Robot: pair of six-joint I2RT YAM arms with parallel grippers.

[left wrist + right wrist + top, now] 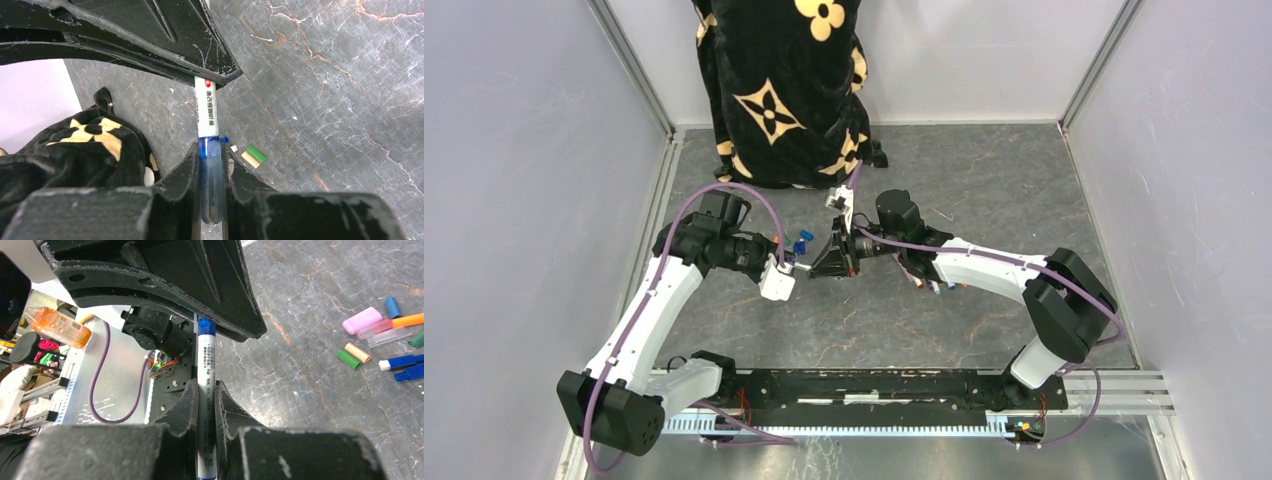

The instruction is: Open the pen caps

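The left gripper is clamped on the blue cap of a pen, a finger pressed to each side of the cap. Directly ahead of it, the right gripper is closed tight around the same pen's white barrel. The pen bridges the two grippers and is held clear of the table, with the cap seated on the barrel.

On the table to the right gripper's right, as its wrist camera sees it, lie a pink cap, a green cap touching a beige cap, and an orange pen. All of these lie apart from both grippers.

The table is dark grey with a stone pattern, crossed by pale and rust-coloured veins. Pale lilac walls close it in on three sides, with metal posts at the far corners. Beyond both grippers, at the far edge, a black blanket with gold flower shapes drapes down onto the surface. Behind the grippers, a black rail carries the arm bases. Past the rail, off the table's side, an orange bottle lies among clutter.
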